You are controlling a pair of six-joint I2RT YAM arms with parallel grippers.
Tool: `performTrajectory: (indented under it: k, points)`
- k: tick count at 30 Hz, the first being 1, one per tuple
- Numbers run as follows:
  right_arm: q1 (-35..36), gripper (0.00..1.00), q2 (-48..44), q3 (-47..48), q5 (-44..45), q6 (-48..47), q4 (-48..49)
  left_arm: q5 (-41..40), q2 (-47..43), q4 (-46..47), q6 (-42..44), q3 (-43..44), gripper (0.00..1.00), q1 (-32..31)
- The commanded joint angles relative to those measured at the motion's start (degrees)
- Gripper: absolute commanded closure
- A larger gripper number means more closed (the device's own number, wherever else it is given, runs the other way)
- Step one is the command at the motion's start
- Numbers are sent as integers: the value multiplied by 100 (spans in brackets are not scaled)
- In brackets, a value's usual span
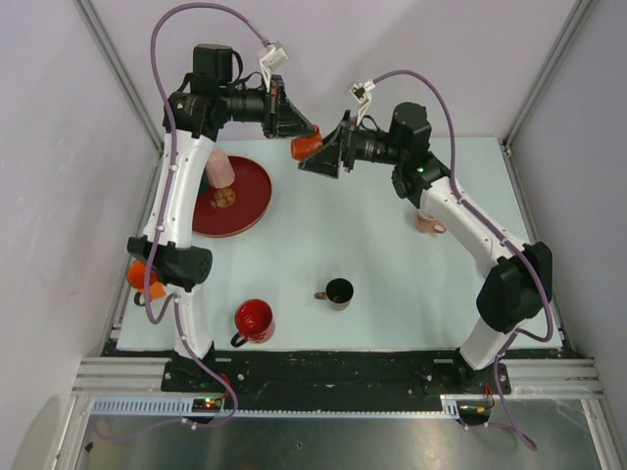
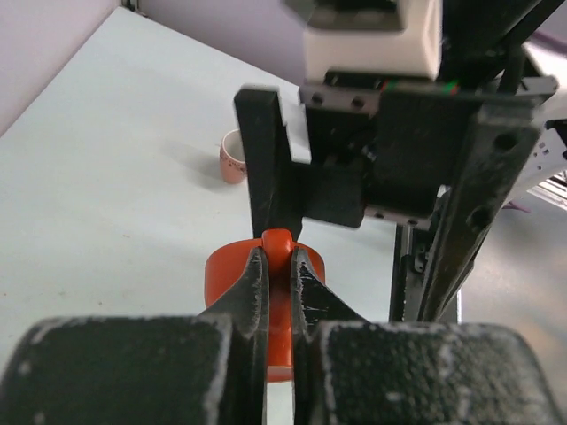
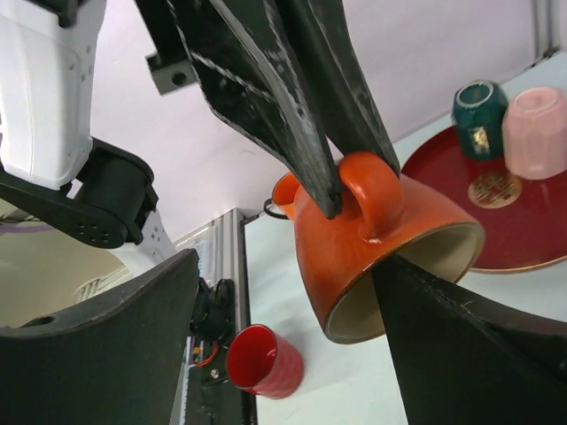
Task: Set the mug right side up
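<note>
The pale table (image 1: 392, 225) filled the middle of the top view, with the red tray (image 1: 255, 201) at its upper left. In the upper centre of that frame, my left gripper (image 2: 279, 254) was pinched narrow on the handle of the orange mug (image 3: 381, 239). The mug hung clear of the table, tilted, its mouth toward my right gripper (image 1: 323, 147). That one stood wide, one finger (image 3: 461, 354) at the rim, gripping nothing.
</note>
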Motion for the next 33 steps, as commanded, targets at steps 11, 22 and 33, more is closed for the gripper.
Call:
performTrajectory:
  k: [11, 22, 33]
  points:
    - [-244, 98, 85, 151, -181, 508, 386, -519, -49, 657, -236, -22, 62, 31]
    - [-1391, 100, 2472, 3681, 5329, -2930, -6019, -3828, -619, 678, 547, -1325, 0, 1001]
    - [-3487, 100, 4366, 5085, 5492, -2422, -6837, -4672, -1262, 673, 1439, -2818, 0, 1516]
